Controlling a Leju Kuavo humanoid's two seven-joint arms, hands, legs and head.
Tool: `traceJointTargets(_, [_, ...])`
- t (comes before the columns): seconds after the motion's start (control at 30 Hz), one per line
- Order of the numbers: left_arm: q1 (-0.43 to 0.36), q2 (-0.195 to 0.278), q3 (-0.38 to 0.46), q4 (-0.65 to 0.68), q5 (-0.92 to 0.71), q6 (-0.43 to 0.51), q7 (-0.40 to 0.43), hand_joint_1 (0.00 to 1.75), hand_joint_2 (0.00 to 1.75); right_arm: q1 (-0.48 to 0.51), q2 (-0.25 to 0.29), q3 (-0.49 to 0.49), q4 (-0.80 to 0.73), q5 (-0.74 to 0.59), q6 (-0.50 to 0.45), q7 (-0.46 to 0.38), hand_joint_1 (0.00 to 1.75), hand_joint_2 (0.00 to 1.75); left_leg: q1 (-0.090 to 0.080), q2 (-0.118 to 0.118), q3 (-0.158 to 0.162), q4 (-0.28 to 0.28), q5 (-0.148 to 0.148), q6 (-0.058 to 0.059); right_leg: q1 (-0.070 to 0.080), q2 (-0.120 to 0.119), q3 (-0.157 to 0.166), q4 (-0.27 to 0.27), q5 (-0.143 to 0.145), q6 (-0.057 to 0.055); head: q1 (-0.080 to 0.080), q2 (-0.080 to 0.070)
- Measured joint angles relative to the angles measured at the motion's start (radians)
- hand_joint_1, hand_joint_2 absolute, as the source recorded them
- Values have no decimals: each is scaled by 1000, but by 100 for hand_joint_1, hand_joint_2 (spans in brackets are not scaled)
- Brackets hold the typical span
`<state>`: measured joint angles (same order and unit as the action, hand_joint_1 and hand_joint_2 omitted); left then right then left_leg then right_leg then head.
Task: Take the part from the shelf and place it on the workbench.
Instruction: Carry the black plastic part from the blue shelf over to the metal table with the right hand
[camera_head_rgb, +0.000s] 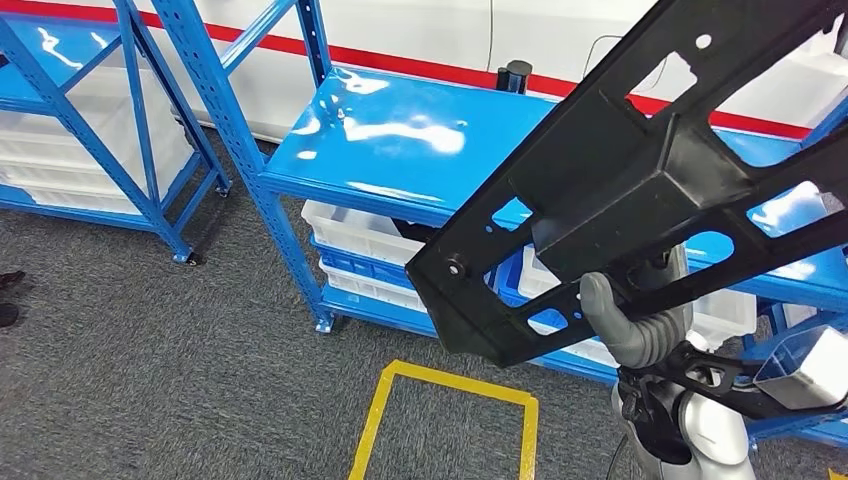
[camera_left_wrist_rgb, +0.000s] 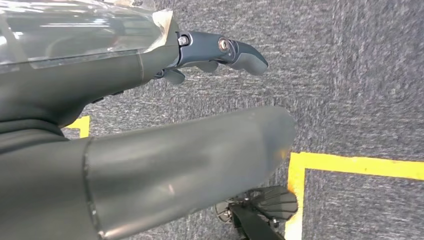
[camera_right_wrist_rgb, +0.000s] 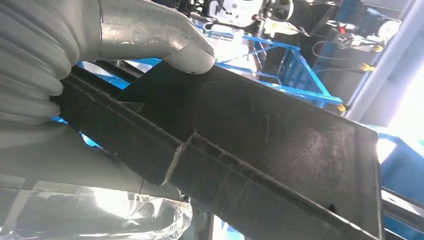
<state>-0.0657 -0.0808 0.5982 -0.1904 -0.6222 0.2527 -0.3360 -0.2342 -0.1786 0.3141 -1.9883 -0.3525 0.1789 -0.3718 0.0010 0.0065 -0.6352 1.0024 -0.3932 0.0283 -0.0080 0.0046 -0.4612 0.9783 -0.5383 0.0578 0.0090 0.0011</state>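
- Black part (camera_head_rgb: 640, 180): a long frame with cut-outs, held up close to the head camera, tilted, above the blue shelf (camera_head_rgb: 400, 140).
- Right hand (camera_head_rgb: 635, 320): grips the part from below, its thumb (camera_right_wrist_rgb: 165, 42) pressed on the dark surface.
- Left hand (camera_left_wrist_rgb: 220, 52): hangs over grey carpet (camera_left_wrist_rgb: 360, 75), fingers apart, holding nothing.
- White bins (camera_head_rgb: 355, 235): on the shelf's lower levels.
- Yellow tape square (camera_head_rgb: 445, 415): on the carpet.
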Motion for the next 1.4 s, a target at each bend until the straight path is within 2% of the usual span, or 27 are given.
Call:
traceJointTargets(0.03, [2,0,1,0,0,3,-2,0,0,1,1,-1,0,2,4,0,164,175,-1,0,-2,-1,8,-6,4,1,1,-9,0,-8,-2,0])
traceJointTargets(0.1, [8,0,2,0,0,7,-6,0,0,3,3,-1,1,6,9,1,164,175,2,-3,-9,6,3,-17,-5,-1,-16,-6,14,-25,-3,0])
traceJointTargets(0.17, [13,0,3,0,0,10,-8,0,0,3,6,-1,2,14,8,0,164,175,6,-7,-33,66,-69,-27,-14,-5,-33,-8,35,-45,-6,0])
traceJointTargets(0.23, [15,-2,3,0,1,11,-9,0,0,3,9,0,3,29,3,-1,164,175,10,-9,-67,192,-171,-36,-12,-7,-55,-6,57,-54,-9,0])
traceJointTargets(0.27, [15,-2,3,0,1,11,-9,0,0,4,11,0,4,37,-1,-2,164,175,12,-9,-78,252,-197,-40,-11,-8,-68,-4,68,-55,-9,0])
traceJointTargets(0.3, [15,-2,3,0,1,12,-9,0,0,6,12,0,4,43,-5,-3,164,175,14,-9,-78,291,-199,-44,-10,-8,-83,-1,78,-53,-9,0])
traceJointTargets(0.33, [15,-2,3,0,2,12,-9,0,0,9,14,0,4,48,-8,-5,164,175,17,-9,-60,295,-180,-47,-10,-9,-98,3,87,-49,-10,0])
traceJointTargets(0.4, [14,-3,3,0,2,12,-9,0,0,13,16,0,4,56,-13,-11,164,175,26,-9,27,200,-132,-51,-12,-9,-123,16,99,-41,-10,0])
traceJointTargets(0.47, [13,-3,3,0,1,12,-9,0,0,16,17,1,4,60,-13,-19,164,175,28,-13,120,66,-131,-50,-9,-9,-142,30,109,-28,-10,0])
traceJointTargets(0.5, [12,-3,3,0,1,12,-9,0,0,17,17,1,3,61,-12,-23,164,175,24,-14,142,28,-139,-46,-8,-9,-147,33,116,-19,-10,0])
traceJointTargets(0.57, [13,-3,3,0,1,12,-8,0,0,21,18,1,3,62,-10,-30,164,175,14,-14,139,10,-137,-27,-9,-10,-154,30,131,0,-9,0])
traceJointTargets(0.63, [15,-3,3,1,2,12,-8,0,0,26,16,2,4,63,-9,-36,164,175,11,-8,118,5,-115,-1,-12,-10,-171,46,114,4,-9,0])
traceJointTargets(0.7, [15,-2,4,1,3,12,-8,0,0,29,14,1,4,63,-8,-38,164,175,10,-2,86,2,-87,19,-14,-8,-210,135,33,-11,-8,0])
traceJointTargets(0.77, [15,-1,4,1,4,13,-8,0,0,31,13,1,5,63,-8,-39,164,175,7,1,53,3,-60,24,-13,-7,-244,270,-47,-18,-6,0])
traceJointTargets(0.83, [16,-1,4,1,4,12,-8,0,0,34,13,1,7,63,-8,-39,164,175,5,3,20,5,-34,24,-12,-7,-234,338,-56,-5,-5,0])
traceJointTargets(0.87, [16,-2,4,1,4,12,-8,0,0,36,12,1,8,63,-8,-39,164,175,5,3,4,6,-21,22,-12,-7,-204,320,-37,6,-5,0])
traceJointTargets(0.93, [16,-2,4,1,4,12,-8,0,0,36,12,1,9,64,-9,-41,164,175,5,3,-23,7,3,16,-13,-7,-98,195,-3,18,-5,0])
traceJointTargets(0.97, [16,-2,4,1,4,12,-8,0,0,35,12,1,9,67,-9,-43,164,175,3,3,-33,8,15,11,-10,-7,-35,107,-4,16,-5,0])
traceJointTargets(1.03, [16,-3,4,0,6,12,-8,0,0,34,13,1,9,77,-13,-50,164,175,1,2,-41,5,38,-1,-4,-6,32,-1,-21,1,-7,0])
traceJointTargets(1.1, [17,-4,6,1,8,12,-9,0,0,34,12,1,11,86,-18,-58,164,175,2,1,-44,0,58,-13,-2,-5,26,-13,-16,-15,-9,0])
traceJointTargets(1.13, [18,-4,8,1,10,12,-9,0,0,33,12,1,12,89,-20,-59,164,175,4,-1,-49,5,50,-19,-6,-6,18,-12,-6,-24,-9,0])
traceJointTargets(1.17, [20,-4,10,1,11,12,-10,0,0,33,12,1,14,92,-23,-60,164,175,6,-3,-57,24,21,-24,-9,-8,7,-12,6,-34,-11,0])
traceJointTargets(1.2, [21,-4,11,1,12,11,-11,0,0,34,13,1,15,94,-26,-61,164,175,9,-5,-68,62,-29,-29,-13,-9,-6,-12,19,-44,-13,0])
traceJointTargets(1.27, [21,-6,13,1,10,10,-13,0,0,34,14,0,15,101,-34,-62,164,175,11,-6,-93,185,-140,-35,-11,-11,-32,-10,45,-55,-16,0])
traceJointTargets(1.3, [21,-6,13,1,8,9,-13,0,0,35,14,0,15,104,-37,-63,164,175,12,-6,-99,247,-167,-38,-9,-11,-47,-8,58,-55,-17,0])
traceJointTargets(1.37, [21,-7,13,1,4,5,-15,0,0,39,14,0,15,110,-44,-64,164,175,14,-6,-78,297,-147,-41,-8,-12,-82,0,82,-50,-17,0])
traceJointTargets(1.4, [20,-7,13,1,3,3,-15,0,0,42,14,-1,15,112,-47,-65,164,175,16,-6,-41,269,-120,-41,-8,-12,-100,6,91,-46,-17,0])
